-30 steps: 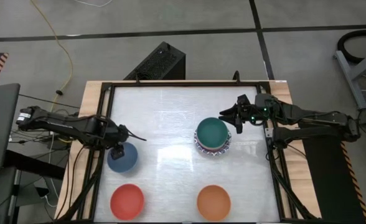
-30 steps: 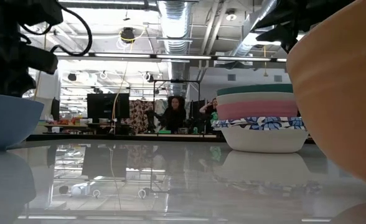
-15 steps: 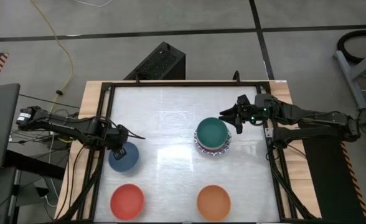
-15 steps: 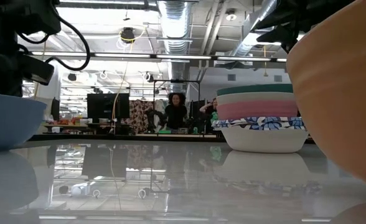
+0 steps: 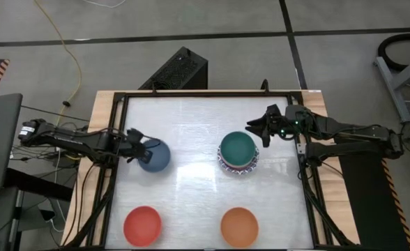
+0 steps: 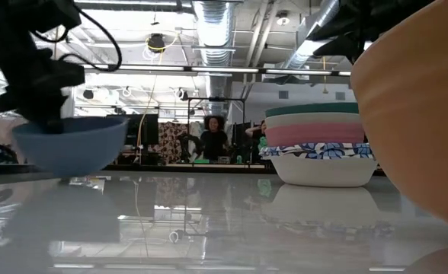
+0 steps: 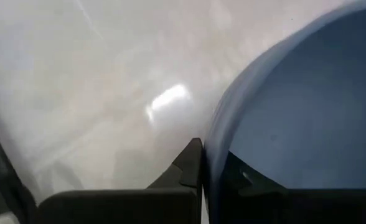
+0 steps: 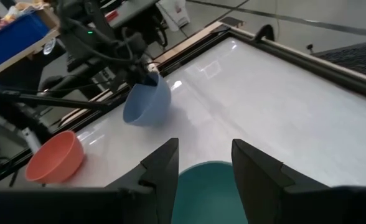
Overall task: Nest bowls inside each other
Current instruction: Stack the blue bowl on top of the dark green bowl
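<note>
On the white surface (image 5: 191,132), the stack of bowls (image 5: 238,155) sits right of centre, beside the right hand (image 5: 260,130), jaws apart and empty. The left hand (image 5: 138,148) pinches the blue bowl's (image 5: 155,156) rim, holding it raised at the left.

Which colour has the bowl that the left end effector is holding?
Plain blue: the bowl held by the left end effector, clearest in the high view.
</note>
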You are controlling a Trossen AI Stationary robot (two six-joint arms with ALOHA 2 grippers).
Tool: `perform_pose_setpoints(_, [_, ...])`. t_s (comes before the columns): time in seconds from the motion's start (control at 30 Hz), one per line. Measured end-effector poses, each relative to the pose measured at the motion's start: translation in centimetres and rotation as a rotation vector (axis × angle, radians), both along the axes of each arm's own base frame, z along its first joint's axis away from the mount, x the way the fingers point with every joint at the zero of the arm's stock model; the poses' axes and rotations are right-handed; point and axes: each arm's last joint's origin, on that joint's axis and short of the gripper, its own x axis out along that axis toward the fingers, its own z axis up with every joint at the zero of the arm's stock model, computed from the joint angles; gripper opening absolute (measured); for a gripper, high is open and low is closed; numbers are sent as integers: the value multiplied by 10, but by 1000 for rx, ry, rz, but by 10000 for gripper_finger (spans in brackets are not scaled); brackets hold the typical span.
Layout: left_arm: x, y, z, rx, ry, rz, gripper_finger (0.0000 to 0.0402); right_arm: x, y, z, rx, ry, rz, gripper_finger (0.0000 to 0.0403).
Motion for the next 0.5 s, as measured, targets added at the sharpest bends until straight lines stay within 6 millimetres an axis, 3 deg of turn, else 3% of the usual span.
perform_pose_setpoints(0.27, [14, 5, 35, 187, -221, 155, 0, 0, -2, 0, -5, -4, -25, 168])
perform_pose_setpoints(0.5, [30, 14, 63, 248, -392, 137, 0, 0, -3, 4, -12, -36, -34, 168])
